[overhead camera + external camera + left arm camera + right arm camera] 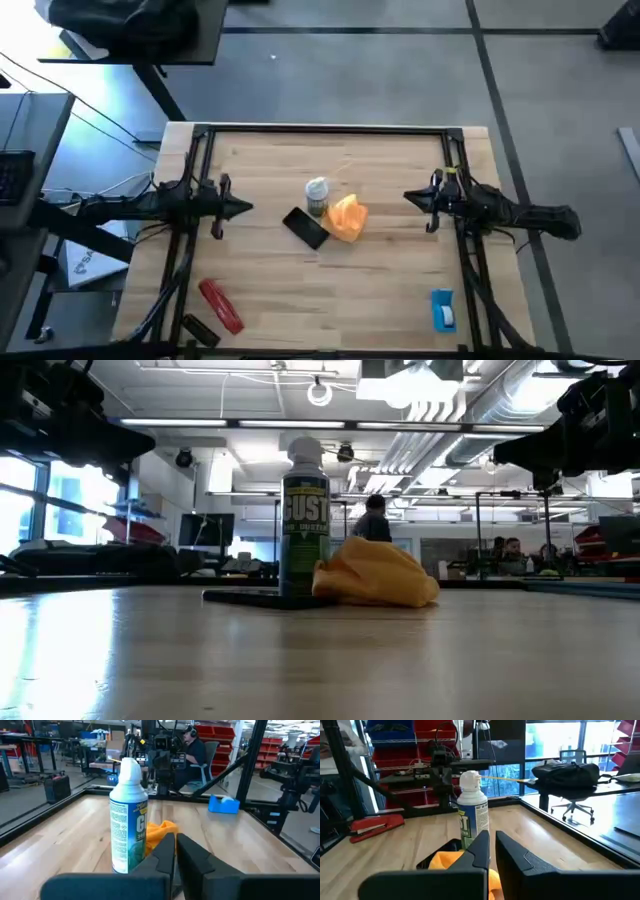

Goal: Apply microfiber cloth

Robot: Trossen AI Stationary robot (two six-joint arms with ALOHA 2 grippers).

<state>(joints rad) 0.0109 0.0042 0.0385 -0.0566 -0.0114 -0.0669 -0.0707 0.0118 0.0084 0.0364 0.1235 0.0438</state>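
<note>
Orange cloth (pixel 348 218) lay bunched near the middle of the tabletop (pixel 330 290), touching neither end effector. Sat just beside the upright spray can (pixel 317 196), on the side toward the right arm, with one edge against or over the black phone (pixel 306 227); from the low view, looked to press against the can's base, though hard to be sure at that angle. Left end effector (pixel 240 208) hovered above the tabletop on the left side, pointed at the can, fingers (pixel 165 851) drawn close together with only a thin slit between them, holding nothing. Right end effector (pixel 412 197) hung on the opposite side, aimed back toward the cloth, fingers (pixel 481 848) likewise nearly closed and empty. Both well apart from the cloth. Seen past the left fingers: can in front, a fold of orange cloth showing behind it. Seen past the right fingers: cloth nearest, can behind. Red tool (pixel 221 304) rested near the front left corner, blue tape dispenser (pixel 443 309) near the front right. Seated person (pixel 196 749) in headphones visible in the room beyond.
</note>
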